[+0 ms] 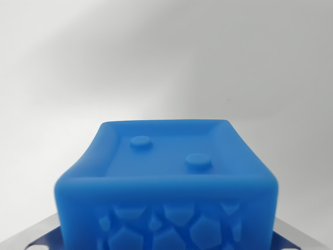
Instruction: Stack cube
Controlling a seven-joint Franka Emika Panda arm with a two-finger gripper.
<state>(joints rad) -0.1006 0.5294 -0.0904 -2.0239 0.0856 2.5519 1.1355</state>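
From the wrist view's left, a metal finger (36,234) shows at the bottom edge, and its twin at the right. Between them the blue cube (166,182) fills the lower middle, so the end effector (166,242) looks to be pinching the cube, though the contact itself is hidden. Beyond lies only a pale, blurred surface (166,57); no second cube is visible. The main risk, as I judge it: the cube blocks the view, so it could be set down off-centre and topple.
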